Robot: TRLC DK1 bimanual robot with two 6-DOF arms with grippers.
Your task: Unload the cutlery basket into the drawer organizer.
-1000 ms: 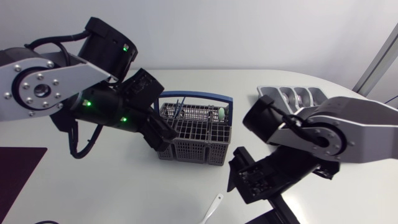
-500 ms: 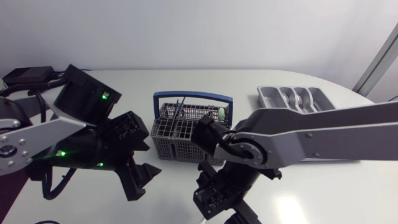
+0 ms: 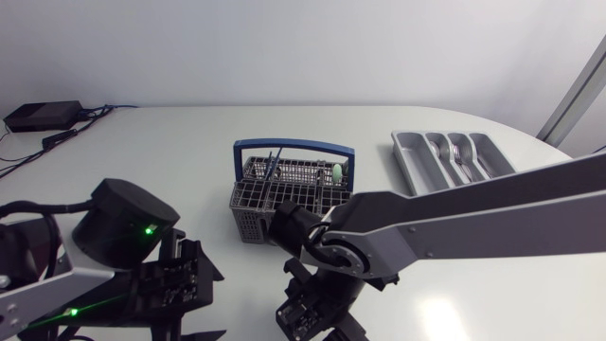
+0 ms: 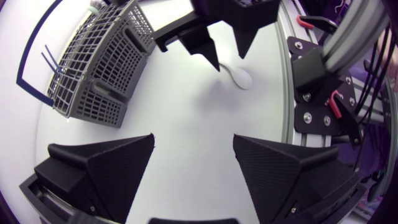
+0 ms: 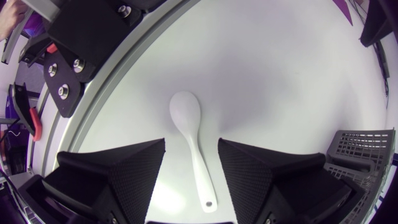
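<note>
White table (image 3: 189,142) | cutlery basket (image 3: 284,189) mid-frame, drawer organizer (image 3: 409,152) upper right | left gripper (image 4: 194,137) — wide | right gripper (image 5: 191,144) — wide, astride white spoon (image 5: 185,112)

No text, label, number or sign could be read in any view (a green light (image 3: 147,228) on the left arm (image 3: 118,213) was a plain dot, not a character). The cutlery basket (image 3: 260,199) and the drawer organizer (image 3: 407,152) on the counter (image 3: 189,142) showed no legible print.
</note>
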